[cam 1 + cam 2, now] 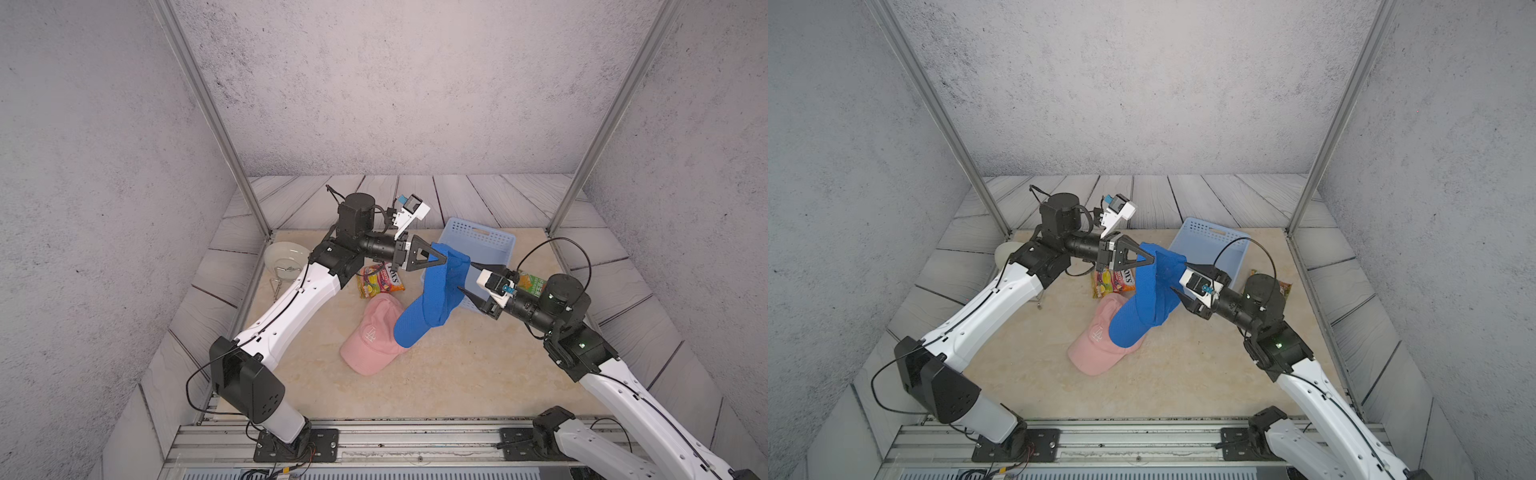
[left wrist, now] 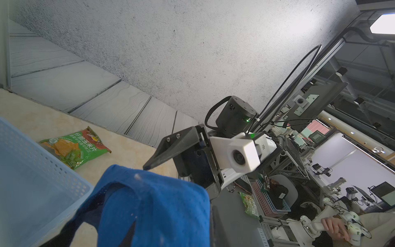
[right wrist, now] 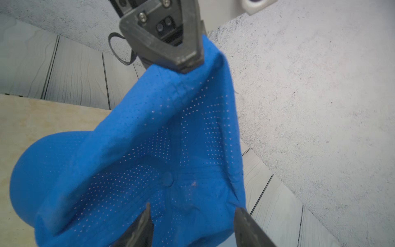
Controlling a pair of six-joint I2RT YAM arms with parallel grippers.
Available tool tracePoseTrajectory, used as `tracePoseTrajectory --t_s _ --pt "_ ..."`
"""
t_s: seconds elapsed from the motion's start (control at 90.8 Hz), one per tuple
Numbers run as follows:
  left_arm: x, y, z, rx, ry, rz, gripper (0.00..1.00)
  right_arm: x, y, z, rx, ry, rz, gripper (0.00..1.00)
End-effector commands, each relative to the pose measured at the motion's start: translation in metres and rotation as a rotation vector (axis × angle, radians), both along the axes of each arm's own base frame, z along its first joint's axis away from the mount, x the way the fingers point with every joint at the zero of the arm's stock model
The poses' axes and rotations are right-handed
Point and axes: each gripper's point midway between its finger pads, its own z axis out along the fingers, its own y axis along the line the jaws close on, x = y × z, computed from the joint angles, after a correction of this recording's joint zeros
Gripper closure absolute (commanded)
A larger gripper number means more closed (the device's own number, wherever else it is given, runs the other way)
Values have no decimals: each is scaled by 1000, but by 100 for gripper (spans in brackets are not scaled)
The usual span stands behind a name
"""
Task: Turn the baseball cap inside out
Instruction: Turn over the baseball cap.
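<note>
A: Two caps in sight; where is the blue mesh baseball cap (image 1: pixel 432 299)?
B: It hangs from the left gripper (image 1: pixel 444 258), clenched on its rim, brim down over the pink cap (image 1: pixel 370 336).
A: And the right gripper (image 1: pixel 465 275)?
B: Jaws apart at the crown, grasping nothing.

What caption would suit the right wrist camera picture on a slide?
Left gripper pinches the blue cap by its edge; right gripper, jaws open, faces its mesh crown.
</note>
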Motion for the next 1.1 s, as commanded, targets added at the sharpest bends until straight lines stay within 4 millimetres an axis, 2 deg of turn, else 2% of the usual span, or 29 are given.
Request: tracePoseTrajectory --t_s 0.0,0.187,0.33,0.55,0.594,0.716,0.859,0.991,1.09 --pt "0 1 15 -23 -24 -5 100 6 7 4 -87 -114 0 36" --pt "-2 1 16 -19 -3 -12 100 26 14 -3 -178 -226 -67 32" --pt "-4 3 14 -11 15 -12 100 37 17 4 -188 -304 -115 29" --pt "-5 1 14 -10 24 -19 100 53 21 9 -163 -342 -158 29" --pt "-5 0 15 -12 22 -23 100 57 22 9 -162 -341 -167 33" --pt "-6 1 18 -17 12 -24 100 63 22 11 -131 -319 -187 63" --pt "4 9 16 -12 12 16 100 62 22 10 -119 -236 -184 100" --pt "22 24 9 4 4 80 100 49 20 -2 -158 -127 -136 100" --pt "49 44 -5 33 13 181 100 28 22 -12 -193 -1 -58 100"
